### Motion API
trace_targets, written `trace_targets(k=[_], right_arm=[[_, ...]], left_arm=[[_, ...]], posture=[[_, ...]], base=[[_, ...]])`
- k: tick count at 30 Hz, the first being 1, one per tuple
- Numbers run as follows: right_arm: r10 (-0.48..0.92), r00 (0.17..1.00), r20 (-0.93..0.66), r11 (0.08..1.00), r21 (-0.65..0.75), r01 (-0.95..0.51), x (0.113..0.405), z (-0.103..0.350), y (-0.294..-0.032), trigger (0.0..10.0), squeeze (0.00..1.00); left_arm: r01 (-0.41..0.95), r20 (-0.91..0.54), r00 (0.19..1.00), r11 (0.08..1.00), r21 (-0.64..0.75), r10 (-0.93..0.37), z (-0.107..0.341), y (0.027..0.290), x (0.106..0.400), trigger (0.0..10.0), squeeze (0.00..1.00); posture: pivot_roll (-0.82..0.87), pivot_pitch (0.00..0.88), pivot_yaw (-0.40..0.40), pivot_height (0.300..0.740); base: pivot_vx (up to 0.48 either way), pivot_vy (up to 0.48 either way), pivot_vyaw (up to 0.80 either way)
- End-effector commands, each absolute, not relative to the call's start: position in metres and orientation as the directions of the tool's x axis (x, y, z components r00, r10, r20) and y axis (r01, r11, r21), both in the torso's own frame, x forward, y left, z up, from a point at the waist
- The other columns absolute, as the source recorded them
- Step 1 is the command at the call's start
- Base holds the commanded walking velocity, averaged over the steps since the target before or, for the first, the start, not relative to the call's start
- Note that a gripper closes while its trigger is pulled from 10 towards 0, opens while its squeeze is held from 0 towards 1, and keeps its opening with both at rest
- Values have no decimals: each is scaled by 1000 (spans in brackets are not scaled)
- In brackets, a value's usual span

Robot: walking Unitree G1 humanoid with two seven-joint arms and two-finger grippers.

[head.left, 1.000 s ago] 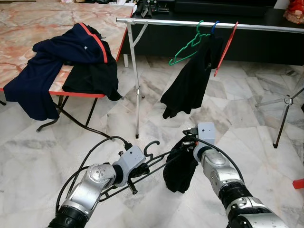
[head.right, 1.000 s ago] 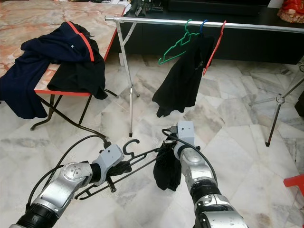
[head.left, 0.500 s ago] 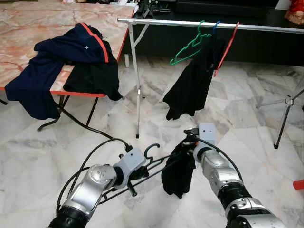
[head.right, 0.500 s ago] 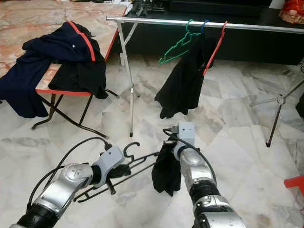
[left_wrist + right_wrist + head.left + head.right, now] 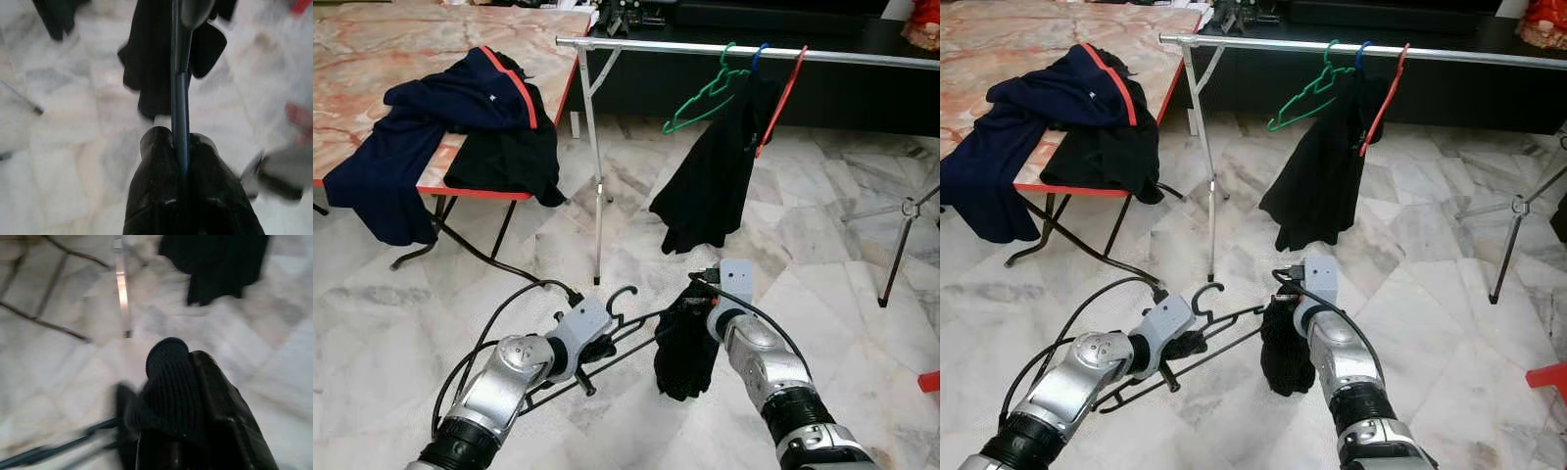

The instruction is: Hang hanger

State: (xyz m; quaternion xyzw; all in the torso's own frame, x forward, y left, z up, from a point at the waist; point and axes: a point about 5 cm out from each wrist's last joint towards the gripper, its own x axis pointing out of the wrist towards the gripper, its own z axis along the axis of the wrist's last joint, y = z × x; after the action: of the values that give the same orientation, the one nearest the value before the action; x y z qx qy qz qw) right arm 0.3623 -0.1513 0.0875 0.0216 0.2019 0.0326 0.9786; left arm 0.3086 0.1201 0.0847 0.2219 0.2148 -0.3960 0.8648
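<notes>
Your left hand (image 5: pixel 597 350) pinches the black hanger (image 5: pixel 625 333), lying level between your hands; the right hand (image 5: pixel 697 311) clamps its garment (image 5: pixel 685 343). The rail (image 5: pixel 705 47) stands ahead, well above.

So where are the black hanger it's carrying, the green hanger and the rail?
black hanger (image 5: pixel 625 291), left eye view, on its hook.
green hanger (image 5: pixel 697 101), left eye view, on its sloping arm.
rail (image 5: pixel 646 44), left eye view, on the bare bar.
</notes>
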Motion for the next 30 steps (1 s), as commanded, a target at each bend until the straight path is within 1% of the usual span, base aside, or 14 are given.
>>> trace_targets(k=[1, 4, 7, 9, 12, 14, 15, 16, 17, 20, 24, 28, 29, 30], right_arm=[[26, 918, -395, 999, 45, -9, 360, 85, -162, 10000, 0], [10, 921, -390, 999, 45, 8, 360, 88, -166, 10000, 0], [6, 921, -390, 999, 42, 11, 360, 89, -166, 10000, 0], [32, 920, -390, 998, 55, -11, 361, 90, -160, 10000, 0], [77, 916, -394, 995, 83, -48, 362, 90, -150, 10000, 0], [89, 914, -396, 994, 90, -57, 362, 90, -147, 10000, 0], [99, 911, -399, 993, 96, -66, 362, 89, -145, 10000, 0], [105, 908, -406, 992, 101, -70, 363, 88, -141, 10000, 0], [105, 908, -406, 992, 101, -70, 363, 88, -141, 10000, 0], [94, 907, -410, 993, 106, -55, 364, 87, -141, 10000, 0], [97, 911, -401, 991, 120, -53, 365, 90, -139, 10000, 0], [113, 912, -394, 989, 132, -66, 365, 91, -136, 10000, 0], [120, 913, -391, 988, 140, -70, 365, 92, -135, 10000, 0], [133, 916, -379, 984, 163, -75, 366, 95, -132, 10000, 0]], left_arm=[[768, -589, 598, 598, 228, -544, 76, 127, 306, 10000, 0], [735, -584, 629, 638, 230, -514, 76, 131, 310, 10000, 0], [739, -587, 624, 635, 226, -517, 75, 130, 309, 10000, 0], [764, -567, 600, 613, 198, -564, 77, 123, 307, 10000, 0], [820, -504, 536, 559, 120, -678, 85, 112, 301, 10000, 0], [832, -488, 519, 545, 102, -702, 88, 109, 299, 10000, 0], [849, -477, 494, 522, 84, -727, 91, 107, 297, 10000, 0], [890, -475, 423, 453, 56, -772, 96, 103, 292, 10000, 0], [890, -475, 423, 453, 56, -772, 96, 103, 292, 10000, 0], [916, -494, 365, 398, 41, -789, 97, 102, 288, 10000, 0], [904, -508, 400, 419, 83, -763, 94, 104, 291, 10000, 0], [913, -506, 382, 400, 78, -773, 93, 102, 290, 10000, 0], [912, -505, 384, 402, 78, -773, 93, 101, 290, 10000, 0], [903, -506, 405, 421, 90, -761, 92, 100, 293, 10000, 0]], posture=[[43, 198, -32, 740], [42, 197, -34, 740], [42, 198, -34, 740], [41, 198, -33, 740], [41, 198, -33, 740], [41, 198, -33, 740], [45, 195, -33, 740], [49, 194, -33, 740], [49, 194, -33, 740], [53, 189, -31, 740], [51, 183, -29, 740], [49, 180, -26, 740], [49, 180, -26, 740], [45, 176, -23, 740]], base=[[0, 0, 0], [0, 0, 0], [0, 0, 0], [0, 0, 0], [0, 0, 0], [0, 0, 0], [0, 0, 0], [0, 0, 0], [0, 0, 0], [0, 0, 0], [0, 0, 0], [0, 0, 0], [0, 0, 0], [0, 0, 0]])
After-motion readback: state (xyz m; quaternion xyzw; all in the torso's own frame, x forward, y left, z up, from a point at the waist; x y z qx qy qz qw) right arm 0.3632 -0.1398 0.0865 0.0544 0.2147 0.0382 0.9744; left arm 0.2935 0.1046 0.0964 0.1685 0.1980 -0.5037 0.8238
